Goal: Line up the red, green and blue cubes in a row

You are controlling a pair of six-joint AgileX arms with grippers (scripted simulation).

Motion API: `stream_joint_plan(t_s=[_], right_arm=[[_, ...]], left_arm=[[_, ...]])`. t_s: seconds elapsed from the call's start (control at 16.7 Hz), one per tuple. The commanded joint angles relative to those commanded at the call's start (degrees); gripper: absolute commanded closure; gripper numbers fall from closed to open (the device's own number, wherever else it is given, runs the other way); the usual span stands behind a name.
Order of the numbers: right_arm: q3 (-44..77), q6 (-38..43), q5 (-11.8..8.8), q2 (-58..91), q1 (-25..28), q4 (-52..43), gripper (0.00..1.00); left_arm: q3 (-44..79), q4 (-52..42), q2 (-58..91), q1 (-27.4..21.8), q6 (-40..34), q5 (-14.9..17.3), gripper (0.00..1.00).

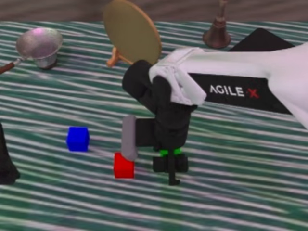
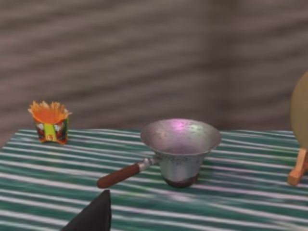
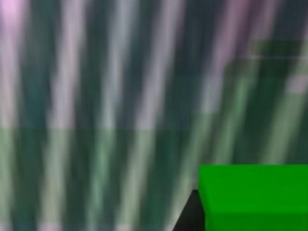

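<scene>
The blue cube point(image 1: 78, 139) sits on the striped cloth left of centre. Right of it and nearer the front lies the red cube point(image 1: 123, 166). My right gripper point(image 1: 171, 166) hangs just right of the red cube, pointing down, shut on the green cube point(image 1: 164, 152), which shows only as slivers under the wrist. In the right wrist view the green cube point(image 3: 252, 192) fills the corner beside one dark finger point(image 3: 190, 217). My left gripper point(image 1: 6, 168) is parked at the table's left edge, open, with one fingertip point(image 2: 96, 216) showing.
A round wooden disc on a stand point(image 1: 132, 31) stands at the back centre, close behind the right arm. A metal pan with a brown handle point(image 1: 39, 44) is at the back left and a bell point(image 1: 217, 33) at the back right. An orange-topped cup point(image 2: 49, 122) is at a far corner.
</scene>
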Motion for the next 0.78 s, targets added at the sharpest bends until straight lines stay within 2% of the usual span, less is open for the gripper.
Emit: stream_joint_plan(t_s=[0.36, 0.78], right_arm=[[0.00, 0.00, 0.00, 0.00, 0.00, 0.00, 0.02], [0.00, 0.00, 0.00, 0.00, 0.00, 0.00, 0.00]], left_arm=[[0.00, 0.00, 0.00, 0.00, 0.00, 0.00, 0.00], [0.00, 0.00, 0.00, 0.00, 0.00, 0.00, 0.00]])
